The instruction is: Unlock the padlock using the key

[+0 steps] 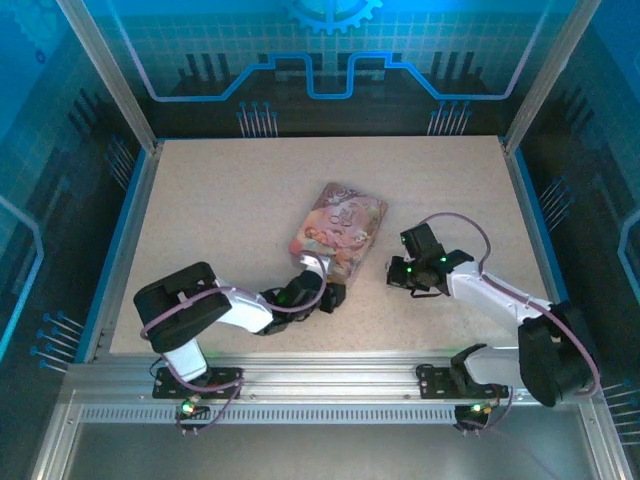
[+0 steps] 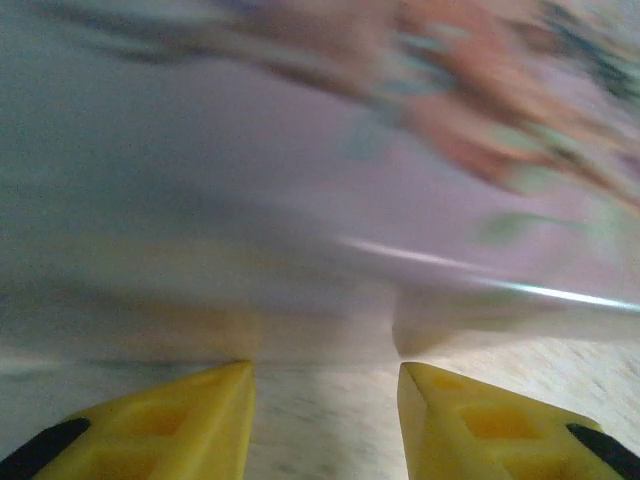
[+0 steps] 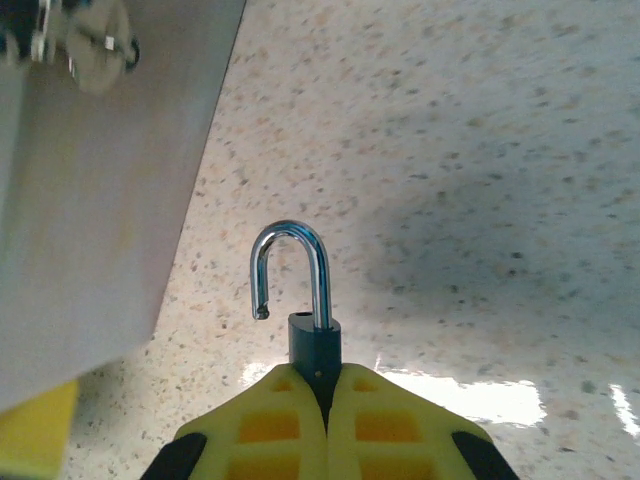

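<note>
The top camera looks down over the whole table (image 1: pixel 230 200); the left wrist camera faces the tin (image 1: pixel 338 228) from very near.

- left wrist view: the tin (image 2: pixel 430 140) is a motion-blurred smear across the upper frame, its print unreadable, running off the top and both sides.
- left gripper (image 2: pixel 325 372): just the yellow tips, the rest cut off by the bottom edge.
- right wrist view: the padlock (image 3: pixel 313 335) body is mostly hidden between the right gripper (image 3: pixel 325 375) pads.
- upper left corner: a metal bit (image 3: pixel 90 45), out of focus and cut by the top edge; can't tell what it is.
- lower left corner: a yellow finger of the left gripper, cut off by the edge.
- top view: whatever the right gripper holds is too small to make out.
</note>
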`<act>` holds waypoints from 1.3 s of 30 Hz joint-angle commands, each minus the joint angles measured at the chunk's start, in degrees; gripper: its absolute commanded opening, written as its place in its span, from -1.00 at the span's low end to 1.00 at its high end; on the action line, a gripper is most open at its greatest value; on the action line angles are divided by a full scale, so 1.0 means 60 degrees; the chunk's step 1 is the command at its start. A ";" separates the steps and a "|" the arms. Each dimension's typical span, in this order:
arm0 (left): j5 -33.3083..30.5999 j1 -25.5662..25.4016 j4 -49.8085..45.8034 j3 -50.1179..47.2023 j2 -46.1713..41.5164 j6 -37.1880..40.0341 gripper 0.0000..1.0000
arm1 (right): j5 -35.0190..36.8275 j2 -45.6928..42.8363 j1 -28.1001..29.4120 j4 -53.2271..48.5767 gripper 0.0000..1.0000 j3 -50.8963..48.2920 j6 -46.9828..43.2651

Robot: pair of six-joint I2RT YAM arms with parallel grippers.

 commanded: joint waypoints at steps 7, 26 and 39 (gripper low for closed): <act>0.0545 0.1599 0.0479 -0.0016 -0.0251 0.0058 -0.10 | -0.0908 0.2002 0.1170 0.1543 -1.00 0.0988 -0.1084; 0.0485 0.3291 -0.1394 -0.1385 -0.3481 0.0512 -0.01 | -0.0456 0.7210 0.2623 0.1139 -1.00 0.7352 -0.2961; 0.0305 0.4160 -0.5019 -0.1547 -0.7425 0.1246 0.15 | -0.0602 0.7590 0.2965 0.1054 -1.00 0.8448 -0.2908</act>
